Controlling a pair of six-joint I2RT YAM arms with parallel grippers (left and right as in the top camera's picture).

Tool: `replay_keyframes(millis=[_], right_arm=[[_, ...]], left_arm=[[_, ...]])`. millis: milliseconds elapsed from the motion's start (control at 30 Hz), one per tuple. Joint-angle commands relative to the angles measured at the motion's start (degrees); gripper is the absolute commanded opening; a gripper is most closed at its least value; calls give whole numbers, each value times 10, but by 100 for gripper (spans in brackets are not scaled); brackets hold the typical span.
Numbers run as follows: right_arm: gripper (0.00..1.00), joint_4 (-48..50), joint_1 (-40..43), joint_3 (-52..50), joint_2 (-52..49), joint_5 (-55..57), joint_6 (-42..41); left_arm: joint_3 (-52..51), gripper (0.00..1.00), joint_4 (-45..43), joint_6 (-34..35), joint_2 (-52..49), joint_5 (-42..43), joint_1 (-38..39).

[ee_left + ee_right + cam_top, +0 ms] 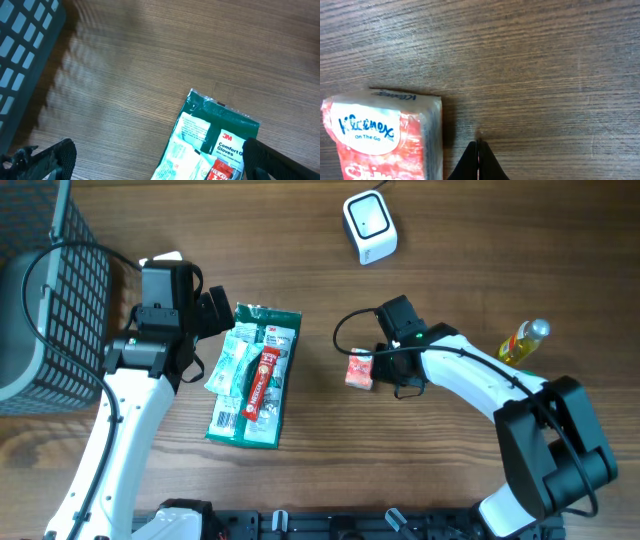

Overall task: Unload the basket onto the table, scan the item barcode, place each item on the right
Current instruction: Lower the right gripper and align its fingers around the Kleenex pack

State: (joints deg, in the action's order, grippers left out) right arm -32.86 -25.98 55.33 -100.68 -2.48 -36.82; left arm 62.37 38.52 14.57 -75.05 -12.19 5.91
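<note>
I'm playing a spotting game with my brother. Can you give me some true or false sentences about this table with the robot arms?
1. The right gripper is shut with nothing in it. True.
2. The Kleenex pack is pinched in the right gripper. False: it lies on the table beside the shut fingers, not held.
3. The left gripper is open, close to the gloves packet. True.
4. The white scanner sits on top of the gloves packet. False: it stands apart, on bare wood at the top of the overhead view.
</note>
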Motion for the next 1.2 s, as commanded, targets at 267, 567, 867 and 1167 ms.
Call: replay_keyframes(millis=[267,567,867,1167], right_arm=[[4,-3,3,31,64,-66,-8],[4,28,3,-6,30,-61,-9],[4,33,3,-6,17,-61,-9],[4,50,3,-6,18,-75,-7]], left_arm=[[7,100,-2,9,2,-3,-2],[7,100,-2,9,2,-3,-2],[7,100,-2,9,2,-3,-2],[7,100,-2,9,2,-3,-2]])
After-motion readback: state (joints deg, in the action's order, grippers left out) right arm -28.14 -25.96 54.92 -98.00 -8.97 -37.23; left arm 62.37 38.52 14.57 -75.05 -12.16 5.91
